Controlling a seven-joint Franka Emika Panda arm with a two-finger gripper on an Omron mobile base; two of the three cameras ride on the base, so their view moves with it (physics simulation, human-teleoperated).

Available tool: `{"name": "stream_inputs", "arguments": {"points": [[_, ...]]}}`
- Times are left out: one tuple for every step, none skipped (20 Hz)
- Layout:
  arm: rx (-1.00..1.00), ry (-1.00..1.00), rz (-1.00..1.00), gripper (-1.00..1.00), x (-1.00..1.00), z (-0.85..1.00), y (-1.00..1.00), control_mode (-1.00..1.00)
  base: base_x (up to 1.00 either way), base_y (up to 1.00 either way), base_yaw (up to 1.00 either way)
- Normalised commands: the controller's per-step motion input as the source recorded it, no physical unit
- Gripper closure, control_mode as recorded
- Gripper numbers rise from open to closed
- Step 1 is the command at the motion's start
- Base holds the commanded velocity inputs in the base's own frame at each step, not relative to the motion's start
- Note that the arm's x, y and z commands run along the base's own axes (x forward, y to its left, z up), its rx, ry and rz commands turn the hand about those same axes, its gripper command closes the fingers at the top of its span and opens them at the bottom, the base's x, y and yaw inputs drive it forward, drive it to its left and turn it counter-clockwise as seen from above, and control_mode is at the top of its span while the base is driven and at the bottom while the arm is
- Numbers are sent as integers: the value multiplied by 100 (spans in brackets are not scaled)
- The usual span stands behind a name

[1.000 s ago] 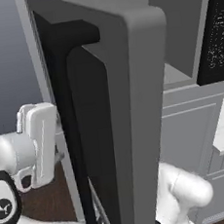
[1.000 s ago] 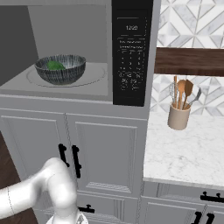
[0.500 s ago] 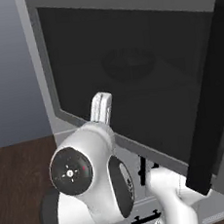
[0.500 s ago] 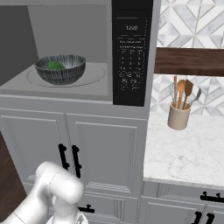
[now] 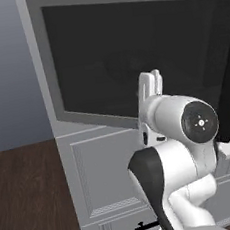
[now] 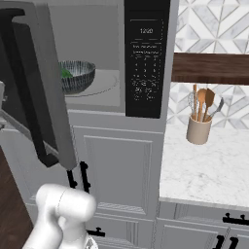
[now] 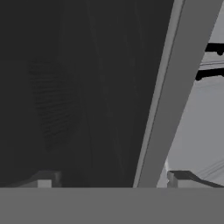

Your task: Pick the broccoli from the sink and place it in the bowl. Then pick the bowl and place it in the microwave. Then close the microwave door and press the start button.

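Gripper (image 7: pixel 109 179): we see its jaws spread wide, empty, against the microwave door (image 7: pixel 87 87).
Bowl (image 6: pixel 77 76): inside the microwave (image 6: pixel 104 92), left side.
Broccoli (image 6: pixel 65 73): in the bowl.
Door: partly swung.

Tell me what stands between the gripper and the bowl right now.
The microwave door: in the hand view its dark glass and grey frame fill the space just past the open gripper. In the right base view the bowl sits inside the microwave, behind that half-swung door.
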Motion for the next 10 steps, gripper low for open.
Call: {"name": "stream_inputs", "arguments": {"points": [[8, 0, 28, -100, 70, 4, -81, -100, 0, 0, 0], [7, 0, 27, -100, 71, 1, -79, -100, 0, 0, 0], [7, 0, 26, -100, 71, 1, -78, -100, 0, 0, 0], [7, 0, 24, -100, 79, 0, -71, -100, 0, 0, 0], [7, 0, 23, -100, 84, 0, -66, -100, 0, 0, 0], [7, 0, 21, -100, 93, 3, -59, -100, 0, 0, 0], [8, 0, 18, -100, 99, 6, -54, -100, 0, 0, 0], [9, 1, 16, -100, 100, 11, -45, -100, 0, 0, 0], [9, 2, 15, -100, 100, 10, -43, -100, 0, 0, 0], [8, 1, 15, -100, 100, 8, -37, -100, 0, 0, 0]]}}
